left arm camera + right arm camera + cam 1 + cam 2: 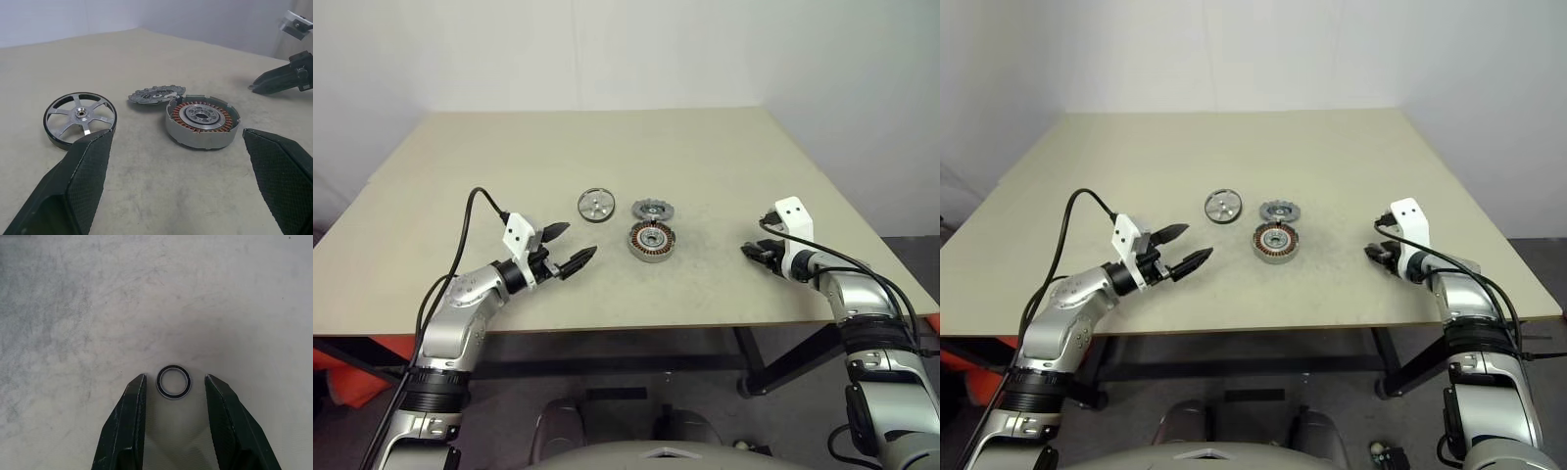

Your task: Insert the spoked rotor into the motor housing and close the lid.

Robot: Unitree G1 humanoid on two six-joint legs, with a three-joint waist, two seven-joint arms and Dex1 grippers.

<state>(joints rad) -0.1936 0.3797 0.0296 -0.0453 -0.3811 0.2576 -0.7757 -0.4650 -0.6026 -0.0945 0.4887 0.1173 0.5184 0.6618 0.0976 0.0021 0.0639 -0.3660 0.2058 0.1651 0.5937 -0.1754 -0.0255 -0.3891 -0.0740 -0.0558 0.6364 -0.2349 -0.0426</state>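
Note:
The spoked rotor (595,206), a shiny silver wheel, lies flat on the table. To its right the grey, notched lid (653,209) leans on the far rim of the motor housing (653,241), whose copper windings face up. My left gripper (582,240) hovers open just left of the housing and points at the parts, with nothing between its fingers. My right gripper (746,251) is low over the table at the right, pointing left and slanting down. It is open, and a small dark ring (160,382) lies on the table between its fingertips without touching either.
The beige table (607,147) extends well behind the parts. Its front edge runs just below both grippers, and its right edge is near my right arm. A black cable loops up from my left wrist.

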